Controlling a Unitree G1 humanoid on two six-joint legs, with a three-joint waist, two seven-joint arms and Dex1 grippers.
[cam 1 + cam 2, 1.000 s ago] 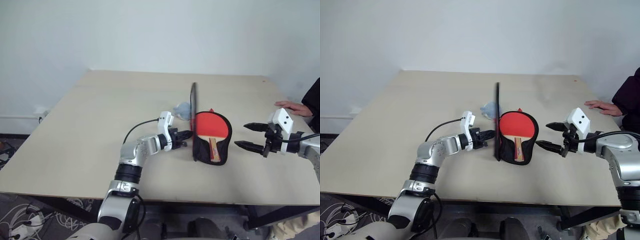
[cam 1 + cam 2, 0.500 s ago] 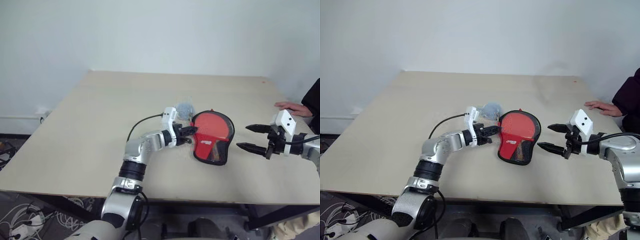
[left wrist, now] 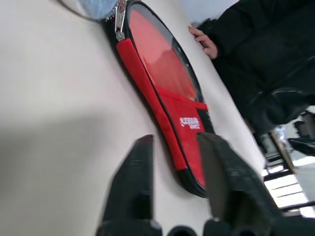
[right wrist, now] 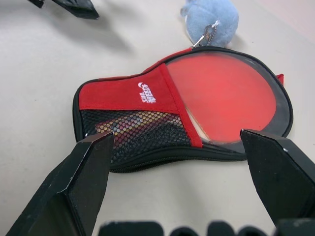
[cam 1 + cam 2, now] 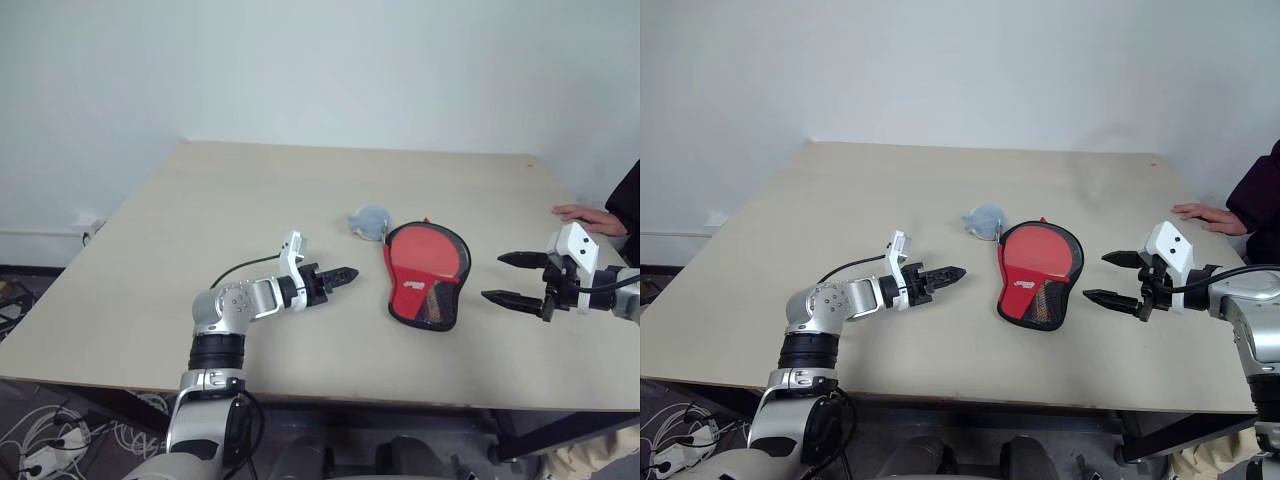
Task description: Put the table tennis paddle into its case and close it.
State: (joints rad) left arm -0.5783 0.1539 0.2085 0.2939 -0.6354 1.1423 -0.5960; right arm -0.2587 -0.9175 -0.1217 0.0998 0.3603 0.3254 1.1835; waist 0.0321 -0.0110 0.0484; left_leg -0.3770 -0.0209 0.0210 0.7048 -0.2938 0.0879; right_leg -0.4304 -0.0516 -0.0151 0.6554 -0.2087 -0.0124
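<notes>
The red case lies flat on the table with its lid folded down. Through its clear window the table tennis paddle's red face shows, and the wooden handle sits behind the mesh panel. The zip pull rests at the head end; I cannot tell how far the zip is drawn. My left gripper hovers a short way left of the case, pointing at it, open with a narrow gap and nothing in it. To the right of the case, my right gripper stands wide open and empty.
A blue-grey fuzzy lump lies against the case's head end, hung on the zip pull. A person's hand rests on the table's right edge, with a black sleeve behind it. The table is bare on its left and far parts.
The case lid, held upright by my left gripper a second ago, has folded down over the paddle. The left gripper let go and drew back to the left. The right gripper stayed put.
</notes>
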